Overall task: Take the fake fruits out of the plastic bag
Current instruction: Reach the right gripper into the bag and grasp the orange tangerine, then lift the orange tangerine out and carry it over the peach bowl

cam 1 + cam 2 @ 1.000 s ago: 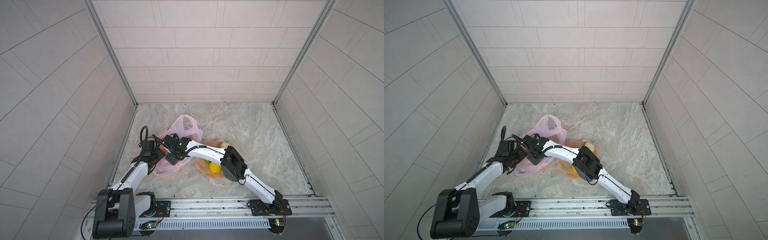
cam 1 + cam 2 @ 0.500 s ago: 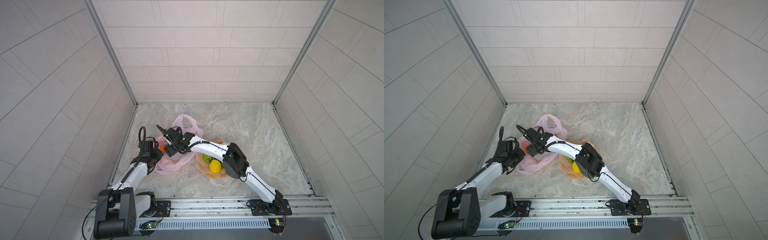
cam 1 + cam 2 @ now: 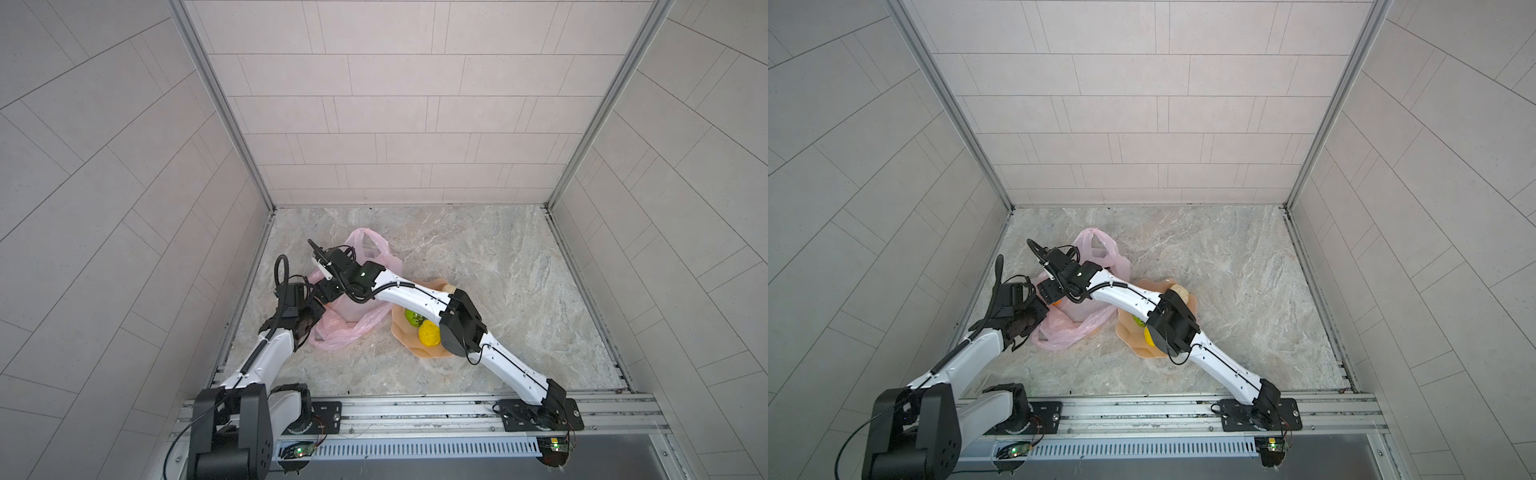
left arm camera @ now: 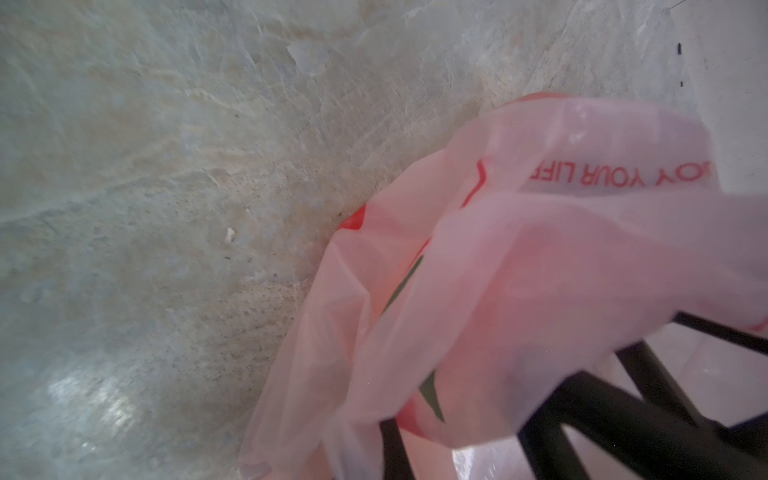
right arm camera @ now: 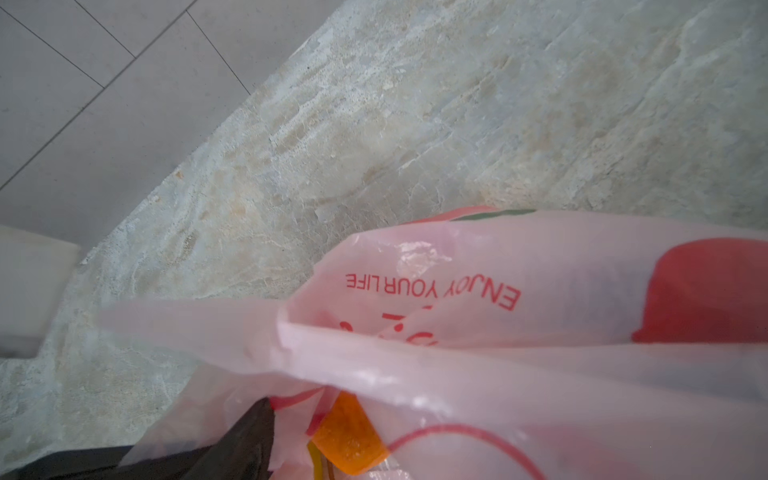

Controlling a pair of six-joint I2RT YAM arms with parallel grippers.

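Left claw [image 3: 315, 320] shut, pinching plastic bag [image 3: 357, 328] at near-left edge. Right claw [image 3: 330, 301] nearer bag mouth, jaws wide, hold unclear. Orange item [image 5: 347, 436] just beside its finger, under film.

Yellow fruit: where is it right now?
In both top views the yellow fruit lies in the peach dish, beside a green ball, right of the pink bag.

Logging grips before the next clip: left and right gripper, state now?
Left gripper: shut on the bag.
Right gripper: under bag film, beside an orange thing; cannot be told.
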